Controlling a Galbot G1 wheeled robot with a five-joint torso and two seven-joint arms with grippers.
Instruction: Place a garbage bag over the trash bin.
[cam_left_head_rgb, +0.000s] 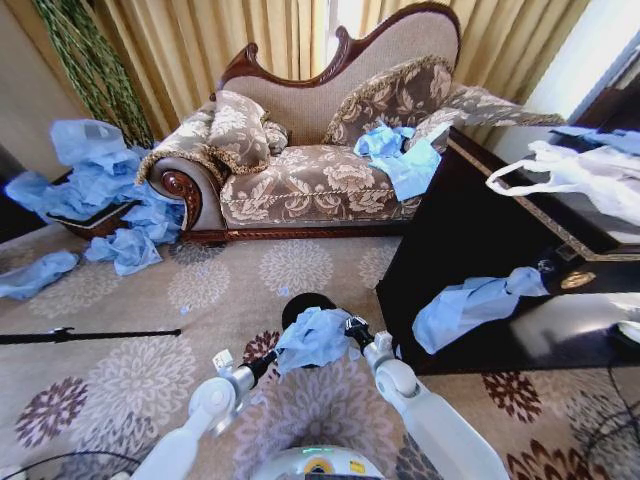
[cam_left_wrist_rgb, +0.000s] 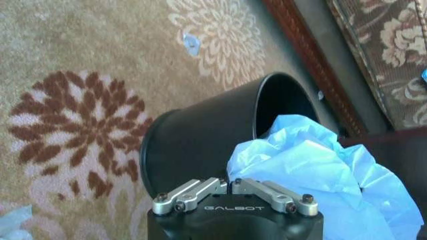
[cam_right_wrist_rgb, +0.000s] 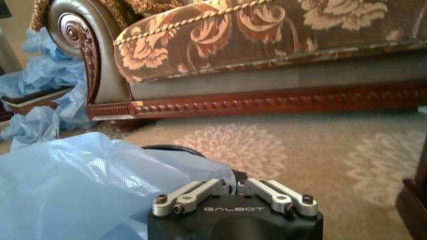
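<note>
On the carpet in front of the sofa (cam_left_head_rgb: 310, 170), the trash bin (cam_left_head_rgb: 300, 305) stands with the garbage bag (cam_left_head_rgb: 315, 338) bunched over its near rim.

Left to right: left gripper (cam_left_head_rgb: 268, 368) sits at the bag's left edge, against the bin's side; fingers drawn together in the left wrist view, can't tell if they pinch any film. Right gripper (cam_left_head_rgb: 352, 328) is at the bag's right edge by the rim; fingers also look together, and they hold plastic.

Step in hand, my read: open the bag mouth and seat it around the rim. To do it well, each side should hold a single layer at opposite edges, spread apart until the mouth is wider than the bin, then lower and fold the hem outward. Thin film will likely slip or tear if tugged unevenly.

Bag: light blue, translucent, crinkly, still a crumpled wad, part of it sagging into the bin opening (cam_left_wrist_rgb: 283, 102). Bin: black, round, smooth sides, far half of the rim still bare.
</note>
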